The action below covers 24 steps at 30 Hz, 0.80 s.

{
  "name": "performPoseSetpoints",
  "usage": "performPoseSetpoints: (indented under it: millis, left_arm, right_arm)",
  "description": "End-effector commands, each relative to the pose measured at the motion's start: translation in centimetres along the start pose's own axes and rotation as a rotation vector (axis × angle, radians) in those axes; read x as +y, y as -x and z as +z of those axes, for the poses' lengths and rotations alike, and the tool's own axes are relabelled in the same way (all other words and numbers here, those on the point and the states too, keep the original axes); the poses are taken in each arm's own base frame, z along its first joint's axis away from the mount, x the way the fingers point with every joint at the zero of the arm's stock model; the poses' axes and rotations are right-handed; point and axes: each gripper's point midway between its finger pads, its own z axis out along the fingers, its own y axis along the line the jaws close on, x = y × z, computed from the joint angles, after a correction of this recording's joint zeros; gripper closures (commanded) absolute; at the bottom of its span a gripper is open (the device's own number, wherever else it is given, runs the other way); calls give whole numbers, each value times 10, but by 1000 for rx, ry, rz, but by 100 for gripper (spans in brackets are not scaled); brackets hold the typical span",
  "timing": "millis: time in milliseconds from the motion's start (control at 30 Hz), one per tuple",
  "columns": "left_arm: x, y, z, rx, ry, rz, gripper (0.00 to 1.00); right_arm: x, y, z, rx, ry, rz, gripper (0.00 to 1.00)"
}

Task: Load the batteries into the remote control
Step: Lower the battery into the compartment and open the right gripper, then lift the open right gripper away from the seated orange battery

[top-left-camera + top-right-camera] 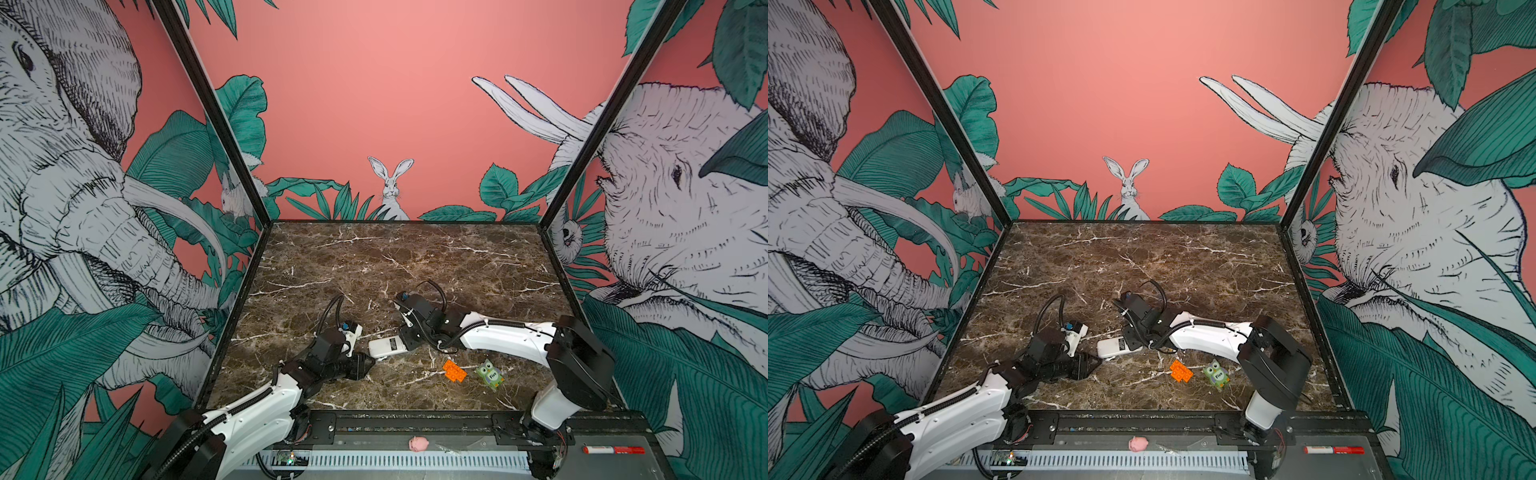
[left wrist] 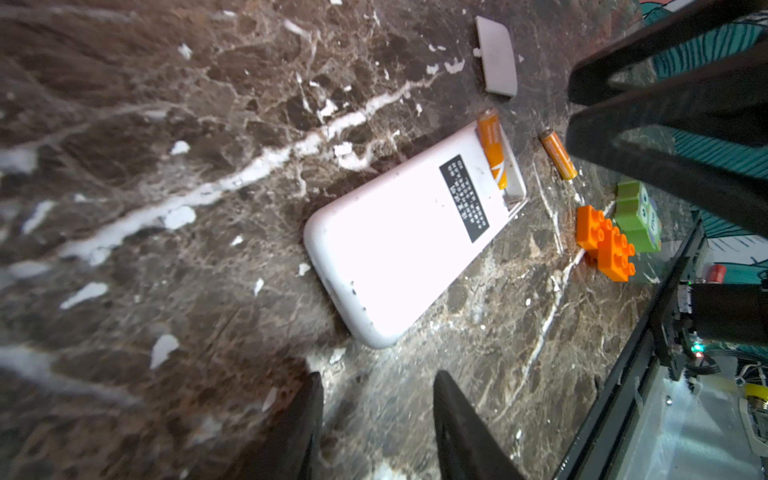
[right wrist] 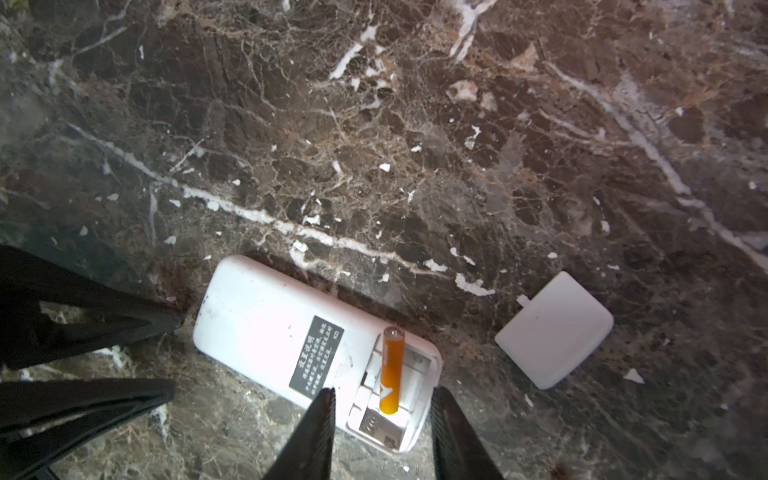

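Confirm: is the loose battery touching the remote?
Apart. The left wrist view shows bare table between the loose battery and the remote.

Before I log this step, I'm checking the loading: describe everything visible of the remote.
The remote is a white plastic-looking oblong with rounded corners, lying back-up on the marble table. A black label sits mid-back. Its battery compartment is open, cover off, with one orange battery lying in it, slightly askew.
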Motion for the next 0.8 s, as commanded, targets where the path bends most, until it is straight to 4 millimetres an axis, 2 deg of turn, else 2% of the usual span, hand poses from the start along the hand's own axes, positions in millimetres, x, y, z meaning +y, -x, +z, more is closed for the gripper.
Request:
performPoseSetpoints:
  millis: [0,233,500,567,767]
  left_arm:
    - [6,-4,1,19,29,-10,55]
    - [7,-3,0,21,43,-14,55]
    - [7,-1,0,21,53,-22,55]
    - [7,-1,0,25,53,-23,55]
    - [8,2,0,15,65,-21,55]
  right_arm:
    - [-2,-13,-9,66,-13,-92,62]
    - [1,-37,0,176,85,-155,63]
    - [-5,-41,7,193,129,-154,61]
    - [-8,-44,10,201,134,-144,58]
    - [-8,-50,9,211,155,-131,42]
